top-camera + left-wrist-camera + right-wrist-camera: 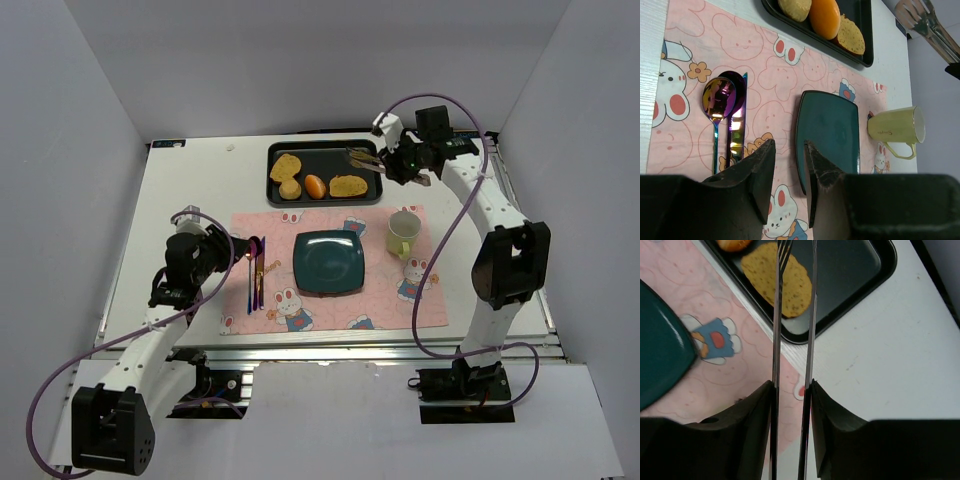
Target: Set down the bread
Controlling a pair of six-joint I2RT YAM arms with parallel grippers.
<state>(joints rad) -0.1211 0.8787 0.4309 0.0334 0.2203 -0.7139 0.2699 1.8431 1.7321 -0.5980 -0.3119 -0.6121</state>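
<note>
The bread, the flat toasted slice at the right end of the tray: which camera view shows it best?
The right wrist view: the bread is close and large, only the thin tongs cross it. The top view shows it whole but small; the left wrist view shows part behind the orange roll.

Rough, matt bread (795,285) — shiny metal tongs (776,340)

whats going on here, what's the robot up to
The right gripper has a pair of metal tongs clamped between its jaws, with the tong tips reaching over the bread, which lies flat in the black tray. The bread has not been lifted yet, and the teal plate on the pink placemat has nothing on it. The left gripper holds nothing, its jaws apart above the placemat near the spoon.
</note>
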